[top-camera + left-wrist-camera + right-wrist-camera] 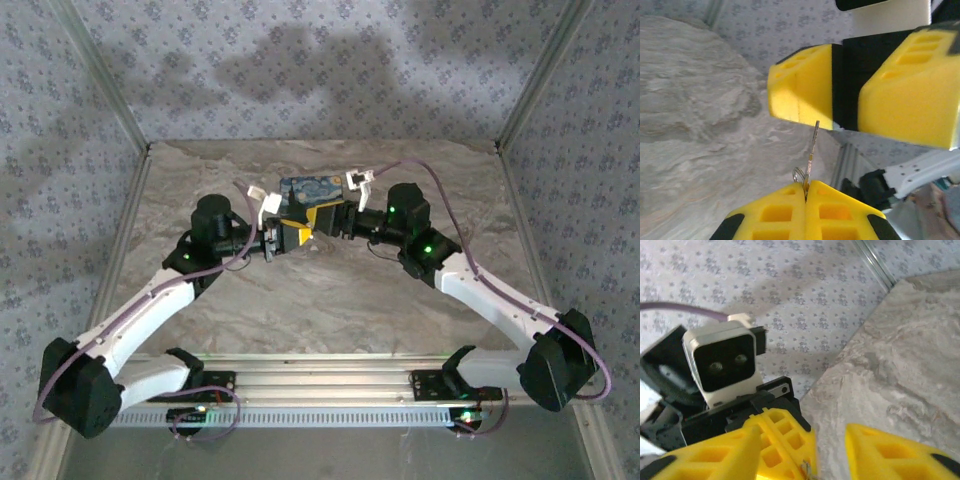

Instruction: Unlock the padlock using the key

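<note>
Floral-print walls (300, 70) enclose a marble-patterned surface (330, 300), and above its middle the two arms meet nose to nose, well clear of the stone. The left end effector (806, 187) is clenched on the key (812, 145). Its yellow fingers pinch the bow end so that the thin blade sticks straight out ahead of them, with the small key ring (799, 175) hanging off to one side. Gripping it that far back leaves the whole blade free to enter a keyhole. The right end effector (328, 222) faces it from the other side. In the left wrist view its two yellow fingers stand apart with a dark block (845, 82) between them, and the key's tip sits right at the lower edge of one finger, just beside that block. The block is part of the gripper itself, not the padlock, and no shackle or keyhole can be made out. The right fingers are open and hold nothing yet. In the right wrist view, the left arm's wrist camera (722, 365) looks straight back. This fits the two grippers being lined up on one axis to hand over the key. That step looks to be in hand but not yet done, since the right fingers have yet to close on the key.
</note>
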You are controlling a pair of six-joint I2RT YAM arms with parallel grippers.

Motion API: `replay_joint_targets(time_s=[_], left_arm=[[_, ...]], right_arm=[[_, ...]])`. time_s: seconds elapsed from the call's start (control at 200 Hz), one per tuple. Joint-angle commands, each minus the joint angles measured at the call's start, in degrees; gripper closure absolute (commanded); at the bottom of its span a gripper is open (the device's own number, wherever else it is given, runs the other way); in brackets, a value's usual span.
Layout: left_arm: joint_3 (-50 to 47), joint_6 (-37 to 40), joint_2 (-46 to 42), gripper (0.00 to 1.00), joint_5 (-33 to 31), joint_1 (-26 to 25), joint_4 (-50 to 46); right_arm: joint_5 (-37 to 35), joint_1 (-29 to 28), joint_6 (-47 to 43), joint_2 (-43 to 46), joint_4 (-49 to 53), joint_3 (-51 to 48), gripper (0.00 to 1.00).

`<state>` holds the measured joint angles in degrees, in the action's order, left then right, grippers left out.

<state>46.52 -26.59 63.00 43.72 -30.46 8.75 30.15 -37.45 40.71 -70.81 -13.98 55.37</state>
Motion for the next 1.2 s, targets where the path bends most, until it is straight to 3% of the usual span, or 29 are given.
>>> replay_joint_targets(time_s=[0.0,0.21,0.43,0.829,1.034,1.194], left_arm=[[3.46,8.2,-2.34,1.0,-9.2,-0.68,-8.45],[5.52,20.34,-3.14,1.0,-29.98,-5.98,-18.39],[5.35,28.26,-3.09,1.0,-43.31,-12.49,-18.62],[5.85,35.19,-0.71,1.0,-51.94,-16.55,-18.16],[6.69,38.11,1.27,1.0,-57.25,-18.43,-18.51],[7.7,39.66,3.05,1.0,-59.58,-19.43,-18.58]], right_arm=[[-3.62,0.83,3.72,1.37,6.63,4.04,0.37],[-7.89,1.95,12.14,0.55,13.22,5.26,0.35],[-7.98,0.6,18.84,-4.7,15.92,6.86,0.5],[-6.5,-2.44,22.03,-11.29,17.18,11.65,0.68],[-6.86,-2.8,23.26,-11.89,18.26,11.95,0.62],[-6.51,-2.95,23.48,-12.69,19.04,12.48,0.66]])
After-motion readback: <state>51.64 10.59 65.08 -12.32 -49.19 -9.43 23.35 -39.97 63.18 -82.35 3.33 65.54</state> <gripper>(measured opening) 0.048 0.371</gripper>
